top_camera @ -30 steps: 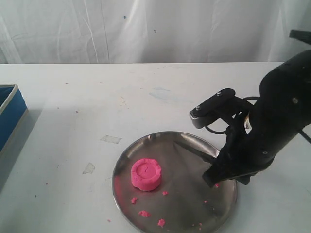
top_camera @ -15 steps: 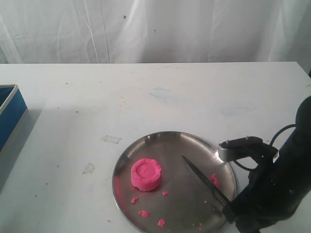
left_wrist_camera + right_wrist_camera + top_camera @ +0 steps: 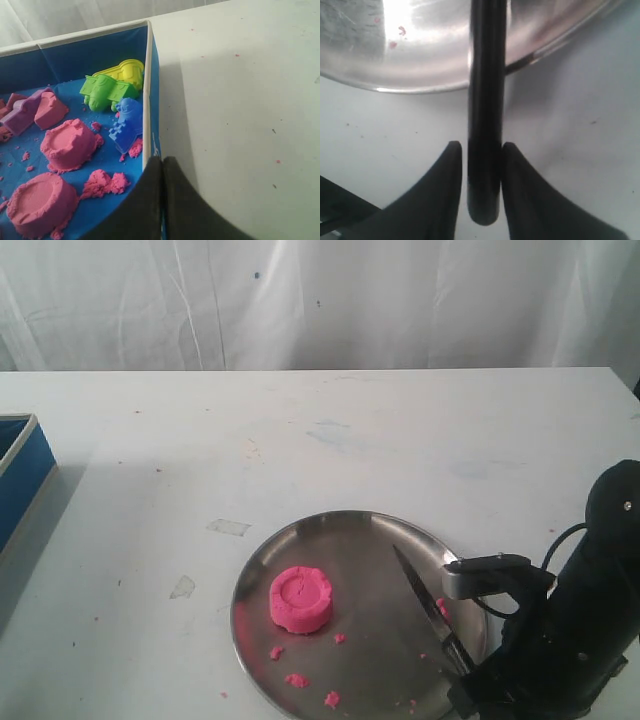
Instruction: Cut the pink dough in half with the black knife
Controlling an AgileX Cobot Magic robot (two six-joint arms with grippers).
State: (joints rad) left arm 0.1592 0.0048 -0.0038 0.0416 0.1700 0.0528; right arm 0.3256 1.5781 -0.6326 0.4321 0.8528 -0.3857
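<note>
The pink dough point(image 3: 301, 599) is one whole round puck on the left half of the steel plate point(image 3: 350, 516). The black knife point(image 3: 420, 590) lies slanted across the plate's right side, tip toward the middle and handle past the near right rim. My right gripper point(image 3: 468, 685) is at that rim, opening around the knife's handle point(image 3: 487, 75), with a finger on each side close to its end point(image 3: 481, 145). My left gripper point(image 3: 162, 159) is shut and empty, hanging above the blue box's wall, and does not show in the exterior view.
Small pink crumbs point(image 3: 297, 679) dot the plate's front, and one bit point(image 3: 441, 608) sits by the blade. A blue box point(image 3: 20, 465) at the far left holds pink sand lumps point(image 3: 69, 144) and green, yellow and blue toy moulds point(image 3: 110, 90).
My right arm swung from over the plate's right side down to its near right rim. The knife came with it; its tip has shifted right and slightly away.
</note>
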